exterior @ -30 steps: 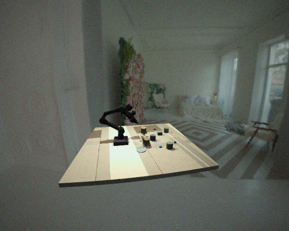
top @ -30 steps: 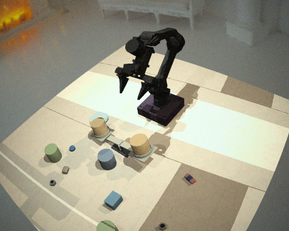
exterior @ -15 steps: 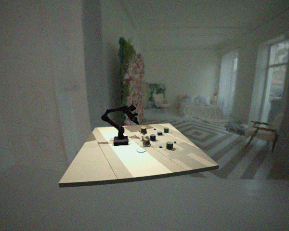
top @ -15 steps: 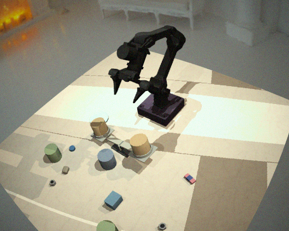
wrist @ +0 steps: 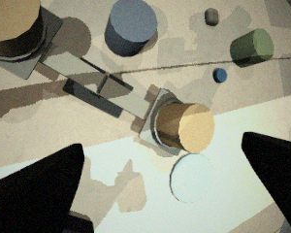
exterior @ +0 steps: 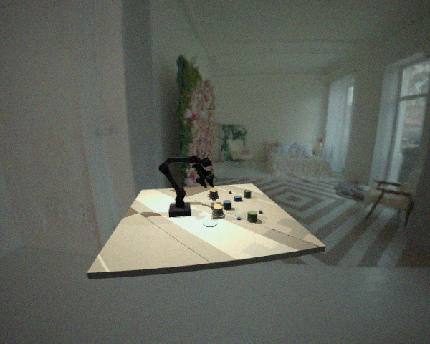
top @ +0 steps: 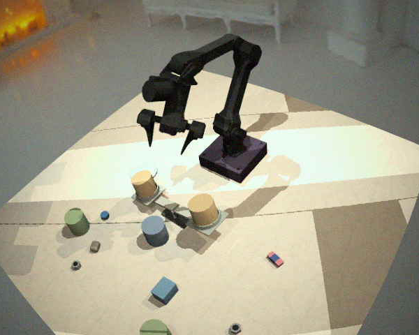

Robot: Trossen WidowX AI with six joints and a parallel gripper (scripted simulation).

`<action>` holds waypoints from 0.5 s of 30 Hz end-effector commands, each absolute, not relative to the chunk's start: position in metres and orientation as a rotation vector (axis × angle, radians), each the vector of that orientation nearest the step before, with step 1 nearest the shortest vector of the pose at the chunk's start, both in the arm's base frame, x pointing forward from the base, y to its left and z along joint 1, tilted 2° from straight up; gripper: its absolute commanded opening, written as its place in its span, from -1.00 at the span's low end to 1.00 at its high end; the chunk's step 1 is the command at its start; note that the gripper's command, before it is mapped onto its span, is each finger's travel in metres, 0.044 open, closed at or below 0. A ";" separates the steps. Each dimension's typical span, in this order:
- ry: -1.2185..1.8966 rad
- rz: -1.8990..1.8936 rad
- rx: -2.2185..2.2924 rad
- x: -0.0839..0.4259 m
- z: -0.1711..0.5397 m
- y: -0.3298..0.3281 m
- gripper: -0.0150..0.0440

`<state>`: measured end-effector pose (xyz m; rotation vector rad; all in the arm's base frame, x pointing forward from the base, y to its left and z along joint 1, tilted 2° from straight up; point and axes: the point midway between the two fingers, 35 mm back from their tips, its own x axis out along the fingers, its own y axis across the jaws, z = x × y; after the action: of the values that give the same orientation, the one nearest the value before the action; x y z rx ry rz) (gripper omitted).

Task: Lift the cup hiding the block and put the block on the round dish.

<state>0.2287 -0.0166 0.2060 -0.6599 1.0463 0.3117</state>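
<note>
My gripper (top: pixel 165 150) (exterior: pixel 208 186) (wrist: pixel 165 146) is open and empty, pointing down high above the table, on the arm's side of the balance. One tan cup (top: pixel 144 184) (exterior: pixel 217 210) (wrist: pixel 196 128) stands upright on the balance end beside the dish. The other tan cup (top: pixel 203 211) (exterior: pixel 213 193) (wrist: pixel 12 24) stands on the opposite end. The balance beam (top: pixel 166 204) (wrist: pixel 128 99) looks tilted, lower at the dish-side cup and raised at the other. The pale round dish (top: pixel 149 168) (exterior: pixel 209 223) (wrist: pixel 191 180) lies close behind the lower cup. No block shows; the cups' insides are hidden.
A blue-grey cylinder (top: pixel 154 231) (wrist: pixel 132 26) stands beside the balance. A green cylinder (top: pixel 77 222) (wrist: pixel 252 48), a small blue disc (top: pixel 105 215) (wrist: pixel 220 75) and a grey stone (top: pixel 95 246) lie farther off. A blue box (top: pixel 164 289) and a pink-and-blue piece (top: pixel 275 258) lie in front.
</note>
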 end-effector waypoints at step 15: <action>1.178 0.730 -1.069 0.275 0.177 -0.058 1.00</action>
<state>0.2696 -0.0520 0.1811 -1.0238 1.1719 0.6663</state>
